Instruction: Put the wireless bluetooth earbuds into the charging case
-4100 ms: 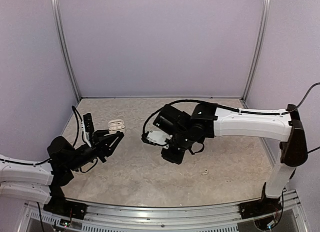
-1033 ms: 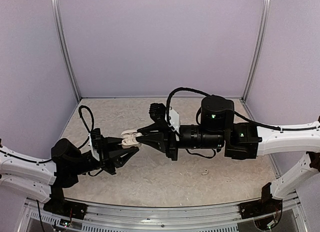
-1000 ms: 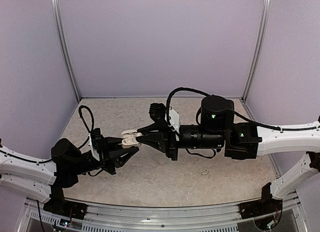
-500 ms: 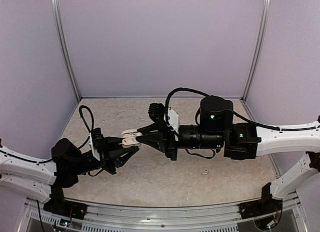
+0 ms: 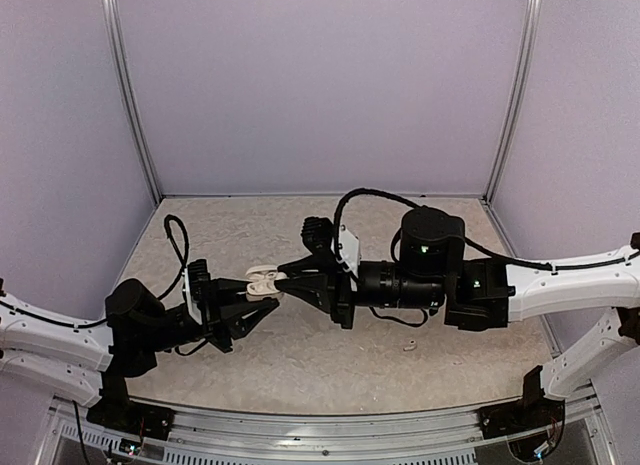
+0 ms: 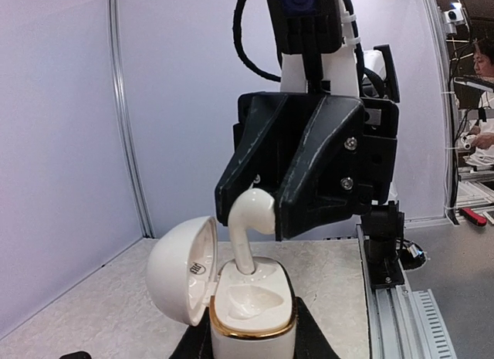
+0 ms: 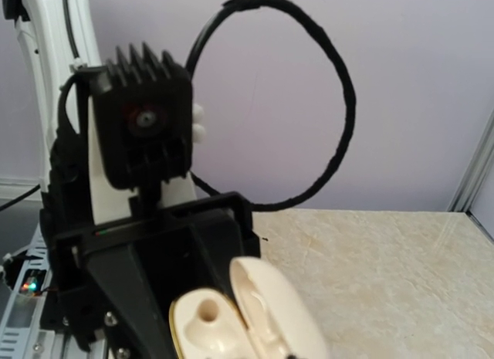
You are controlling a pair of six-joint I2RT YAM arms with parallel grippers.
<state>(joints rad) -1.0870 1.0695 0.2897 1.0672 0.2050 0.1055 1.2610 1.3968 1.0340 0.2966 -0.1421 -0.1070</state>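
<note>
Left gripper (image 5: 256, 293) clamped firm on the open white charging case (image 6: 251, 316), and now the white earbud (image 6: 252, 218) pinched in the right gripper (image 5: 284, 281) has come up to the case, stem entering one socket, so it's nearly seated, with a spare earbud (image 5: 408, 346) waiting further right.

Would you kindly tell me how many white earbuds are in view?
2. One earbud is pinched in the right fingers, stem entering the open case; another lies loose on the table. Others may be hidden.
</note>
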